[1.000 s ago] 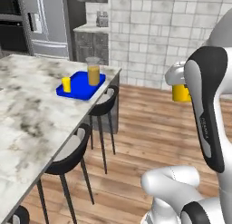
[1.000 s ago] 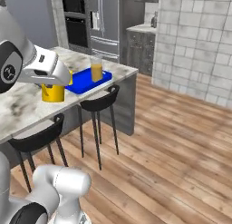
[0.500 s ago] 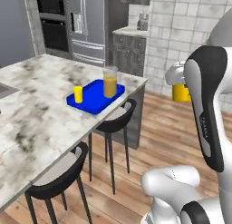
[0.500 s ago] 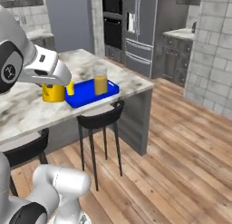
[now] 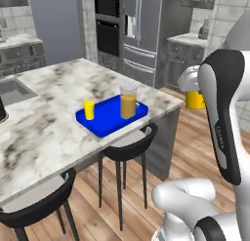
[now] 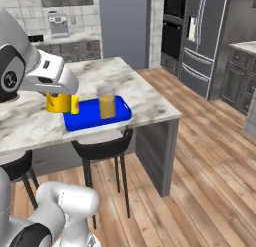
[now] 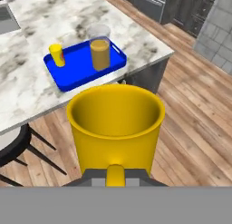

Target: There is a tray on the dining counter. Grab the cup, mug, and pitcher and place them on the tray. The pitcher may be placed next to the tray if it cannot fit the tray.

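Two of three vessels already stand on the bright blue rectangular tray [image 5: 111, 115] near the marble bench [image 5: 53, 123] corner: slim yellow cup [image 5: 89, 110] and clear pitcher of orange liquid [image 5: 128, 102]. The claw [image 7: 115, 172] pinches the squat golden mug [image 7: 115, 125], carried upright off the bench edge, presumably tray-bound. The hand view alone reveals its empty interior.

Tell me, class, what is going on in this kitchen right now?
The robot's gripper is shut on the golden mug, holding it in the air above the wooden floor, off the corner of the dining counter. The blue tray lies near the counter's edge, above the stools. The slim yellow cup and the pitcher of orange liquid already stand on the tray. The mug is the last thing not yet on it.
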